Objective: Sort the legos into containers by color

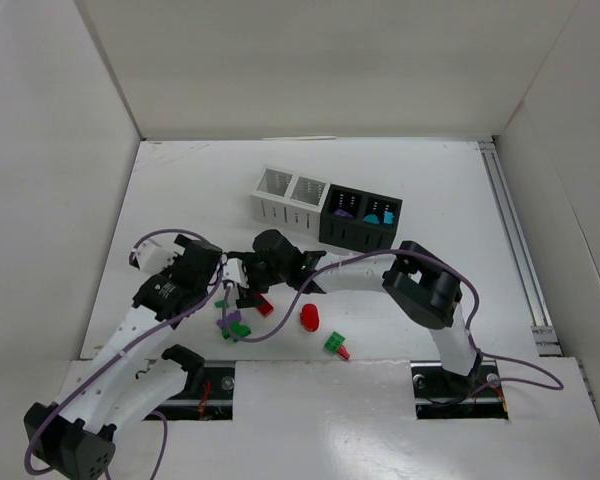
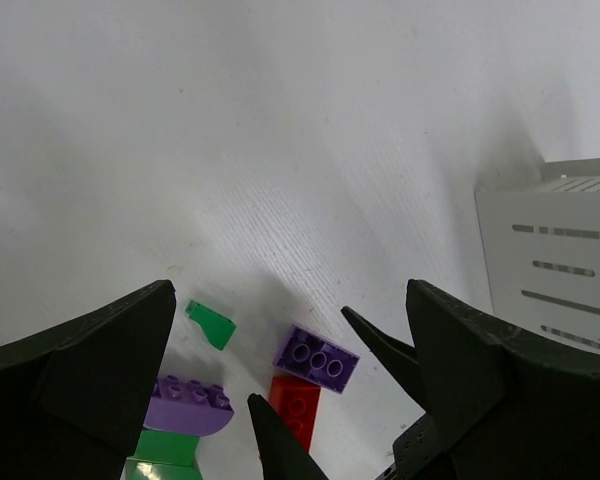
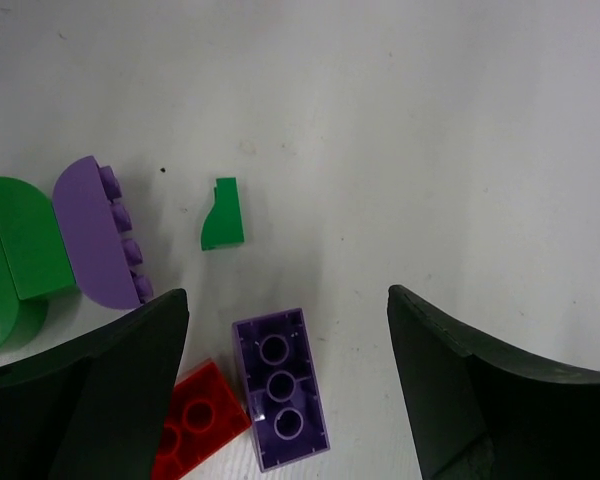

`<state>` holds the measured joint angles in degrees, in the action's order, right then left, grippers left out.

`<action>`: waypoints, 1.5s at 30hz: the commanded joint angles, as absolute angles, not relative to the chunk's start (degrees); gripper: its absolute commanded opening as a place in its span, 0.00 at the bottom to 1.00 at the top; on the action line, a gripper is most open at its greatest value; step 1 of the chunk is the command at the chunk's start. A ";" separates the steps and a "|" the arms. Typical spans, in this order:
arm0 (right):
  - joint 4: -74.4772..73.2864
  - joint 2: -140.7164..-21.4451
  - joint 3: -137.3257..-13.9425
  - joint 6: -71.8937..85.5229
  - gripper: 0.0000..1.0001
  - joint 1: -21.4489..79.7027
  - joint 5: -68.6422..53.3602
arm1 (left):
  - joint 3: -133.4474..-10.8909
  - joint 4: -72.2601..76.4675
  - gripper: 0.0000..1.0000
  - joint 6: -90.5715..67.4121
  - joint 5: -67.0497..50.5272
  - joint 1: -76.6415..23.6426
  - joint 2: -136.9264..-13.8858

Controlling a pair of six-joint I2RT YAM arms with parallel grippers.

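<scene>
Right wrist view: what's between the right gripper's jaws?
Open jaws of the right gripper bracket a purple brick; a red brick lies beside it. Seen in right wrist view.

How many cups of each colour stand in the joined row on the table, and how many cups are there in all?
White cups: 2
Black cups: 2
Total: 4
</scene>
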<state>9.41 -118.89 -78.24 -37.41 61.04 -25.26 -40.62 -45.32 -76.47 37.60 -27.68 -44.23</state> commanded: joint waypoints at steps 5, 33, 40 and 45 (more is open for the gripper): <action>7.91 -114.62 -76.47 -37.88 0.85 60.29 -26.72 | -40.34 -41.40 0.99 -81.12 42.80 -26.29 -47.01; 8.44 -122.09 -80.25 -32.52 0.82 60.29 -21.28 | -41.48 -32.70 0.99 -67.50 34.19 -3.87 -48.51; 6.86 -122.08 -79.63 -32.52 0.77 60.29 -17.14 | -40.96 -31.55 0.99 -66.45 33.57 -3.87 -47.99; 5.71 -123.30 -79.63 -35.05 0.72 57.22 -21.87 | -39.20 -28.84 0.99 -63.73 29.45 -3.87 -46.85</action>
<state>7.22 -122.41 -79.09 -33.10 59.20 -19.97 -39.90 -31.42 -66.22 31.75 -4.03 -48.21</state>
